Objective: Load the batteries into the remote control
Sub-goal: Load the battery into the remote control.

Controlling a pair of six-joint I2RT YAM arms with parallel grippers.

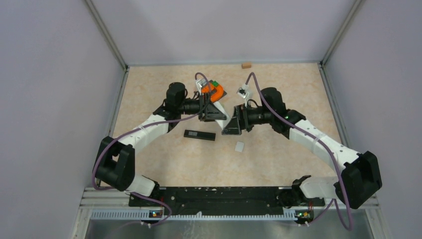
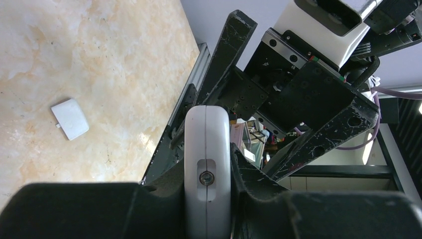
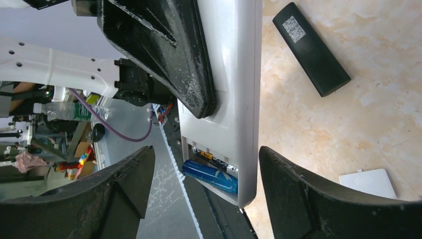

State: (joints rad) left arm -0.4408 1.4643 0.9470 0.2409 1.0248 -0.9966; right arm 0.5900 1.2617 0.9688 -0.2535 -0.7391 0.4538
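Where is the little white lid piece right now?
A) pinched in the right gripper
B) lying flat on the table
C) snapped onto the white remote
B: the little white lid piece lies flat on the table, apart from the white remote, whose open bay shows the batteries.

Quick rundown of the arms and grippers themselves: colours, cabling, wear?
Left arm and right arm: white link shells, black joint housings, a purple cable looped along each. Left gripper and right gripper: black triangular frames, fingers scuffed pale at the edges, white camera box on each wrist.
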